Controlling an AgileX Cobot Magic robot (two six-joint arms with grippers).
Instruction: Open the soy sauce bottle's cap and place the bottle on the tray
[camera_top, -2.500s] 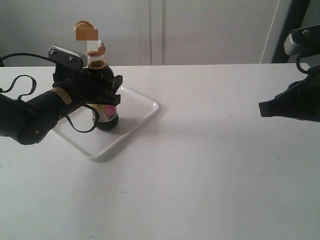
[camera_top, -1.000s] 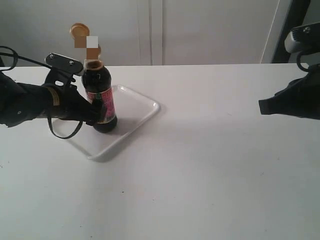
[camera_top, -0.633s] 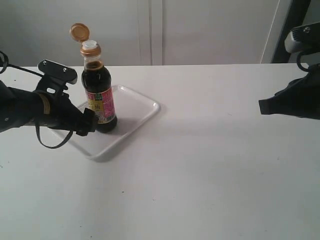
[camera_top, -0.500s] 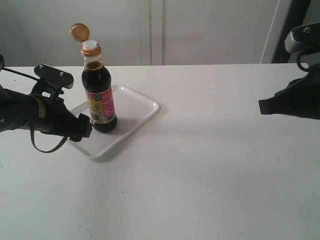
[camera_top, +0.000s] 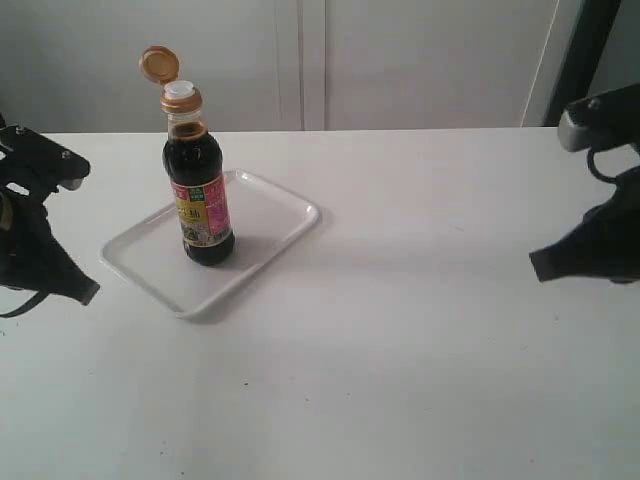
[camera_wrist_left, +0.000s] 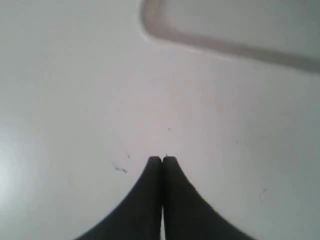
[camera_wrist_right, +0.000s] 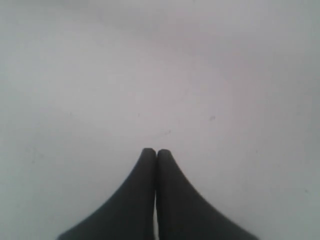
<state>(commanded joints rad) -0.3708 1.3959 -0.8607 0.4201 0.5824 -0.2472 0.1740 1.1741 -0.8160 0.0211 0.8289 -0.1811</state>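
Observation:
The soy sauce bottle (camera_top: 198, 190) stands upright on the white tray (camera_top: 270, 215), with nothing holding it. Its amber cap (camera_top: 158, 65) is flipped up on its hinge, and the white spout shows beneath. My left gripper (camera_top: 88, 293) sits at the far left of the exterior view, well clear of the tray, shut and empty. In the left wrist view the left gripper (camera_wrist_left: 162, 159) points at bare table, with a corner of the tray (camera_wrist_left: 210, 42) beyond it. My right gripper (camera_top: 538, 267) is far right, shut and empty; the right gripper (camera_wrist_right: 152, 151) shows only table ahead.
The white table (camera_top: 400, 350) stretches between the two arms. A pale wall panel (camera_top: 400, 60) runs behind the table's back edge. A dark upright post (camera_top: 575, 60) stands at the back right.
My left gripper has let go of the bottle, shut, and drawn back left off the tray. The right arm has shifted slightly down and right. The bottle stays upright.

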